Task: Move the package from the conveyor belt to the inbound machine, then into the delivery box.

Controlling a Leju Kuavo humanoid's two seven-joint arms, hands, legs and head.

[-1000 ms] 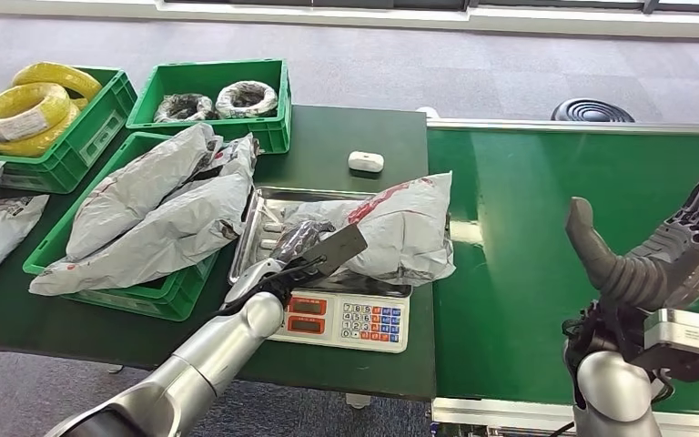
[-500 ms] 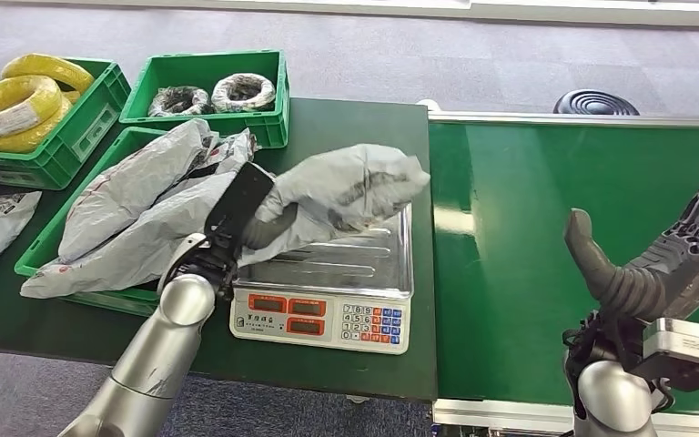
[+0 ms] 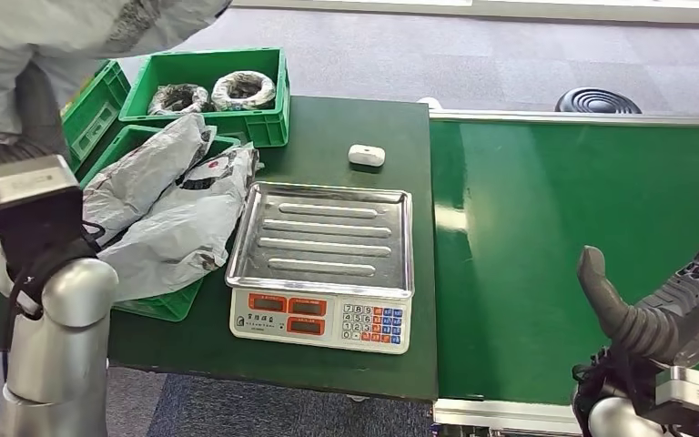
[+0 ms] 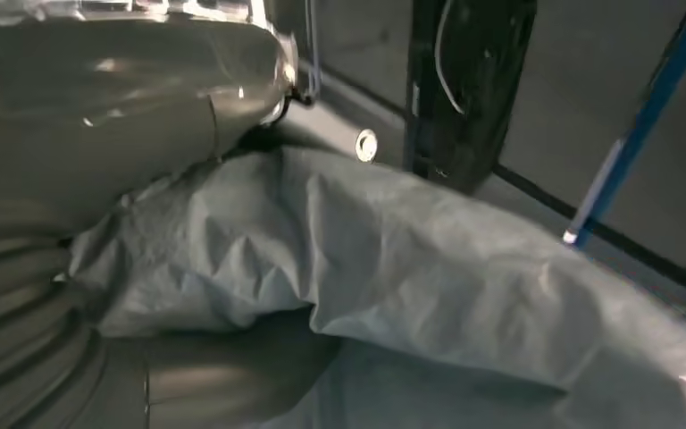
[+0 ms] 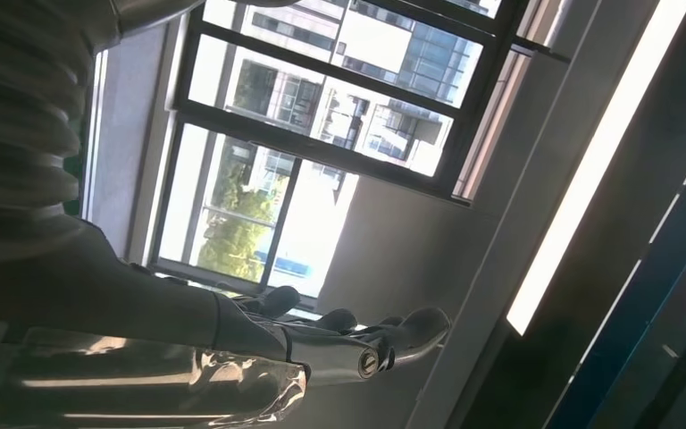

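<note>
A grey plastic package (image 3: 73, 27) hangs high at the left, above the green crates, held up by my left hand (image 3: 38, 105). In the left wrist view the package (image 4: 411, 268) is crumpled against the hand (image 4: 125, 98), whose fingers it hides. The scale's steel tray (image 3: 328, 228) is bare. Beside it the green delivery box (image 3: 159, 305) holds several grey packages. My right hand (image 3: 673, 305) hovers open over the near right part of the green conveyor belt (image 3: 555, 228), and its fingers are spread with nothing in them (image 5: 322, 344).
A green crate (image 3: 209, 68) with cable coils stands at the back of the dark table, another green crate (image 3: 100, 105) to its left. A small white device (image 3: 366, 155) lies behind the scale. A black round object (image 3: 598, 100) sits on the floor beyond the belt.
My left hand has lifted the package off the scale tray and carried it up and to the left, above the crates. The right hand has sunk slightly.
</note>
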